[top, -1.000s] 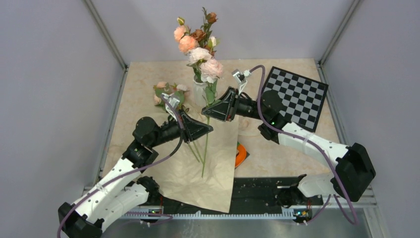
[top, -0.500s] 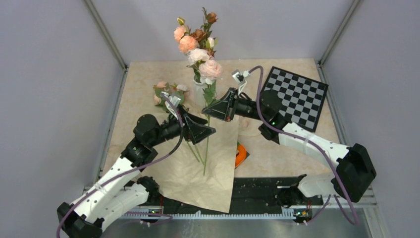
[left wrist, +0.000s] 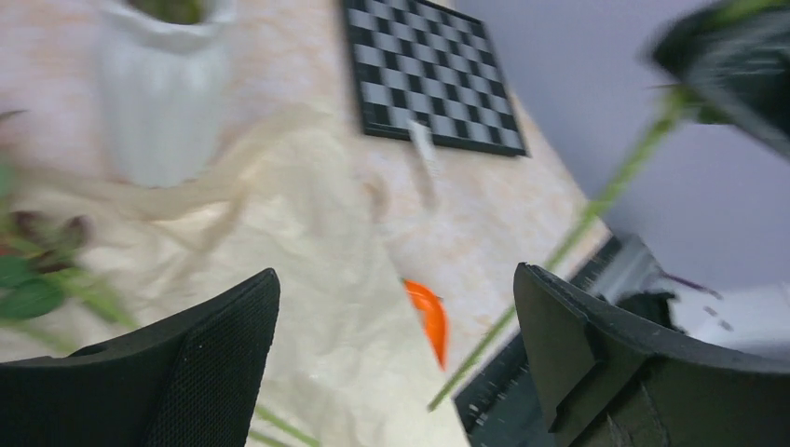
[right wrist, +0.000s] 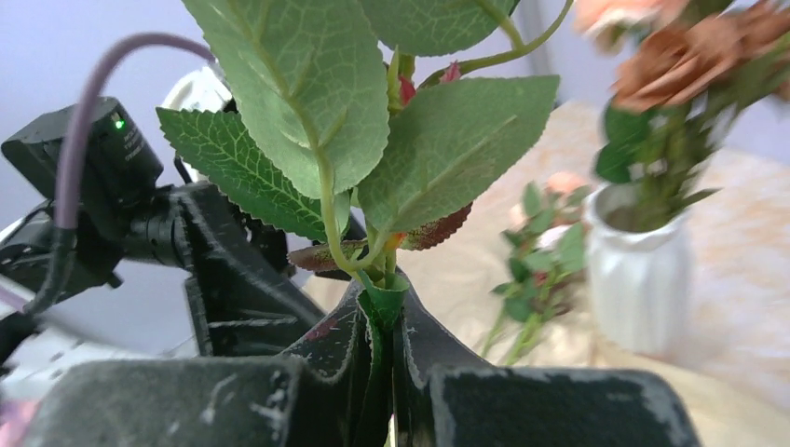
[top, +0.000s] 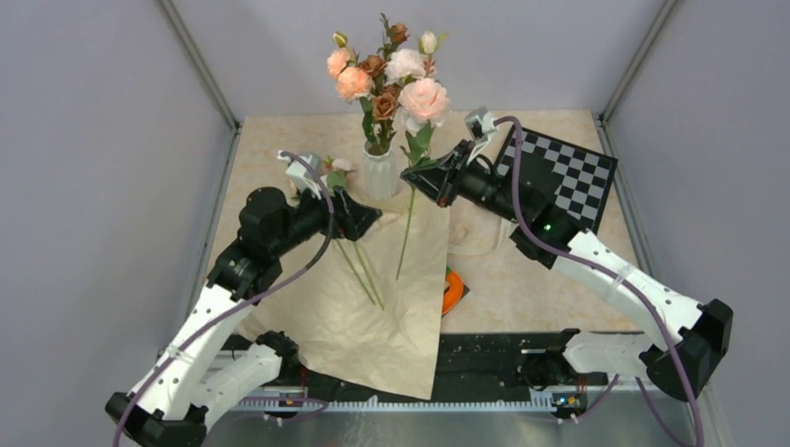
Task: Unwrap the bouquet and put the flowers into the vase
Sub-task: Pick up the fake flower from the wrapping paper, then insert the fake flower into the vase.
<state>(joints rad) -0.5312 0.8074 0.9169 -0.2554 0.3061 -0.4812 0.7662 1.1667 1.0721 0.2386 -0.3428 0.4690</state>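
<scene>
Right gripper (right wrist: pixel 377 321) is clamped tight on one rose stem (top: pixel 406 228), holding it up just right of the vase (top: pixel 380 173). Its pink bloom sits about level with the roses (top: pixel 365 74) standing in the vase. Left gripper (left wrist: pixel 396 326) is spread wide with nothing in it, hovering just front-left of the vase over the kraft paper (top: pixel 401 326). I see the paper lying flat in front of the vase, with a couple more stems (top: pixel 359 272) on it. An orange ring (top: pixel 453 291) peeks out front-right of the vase.
</scene>
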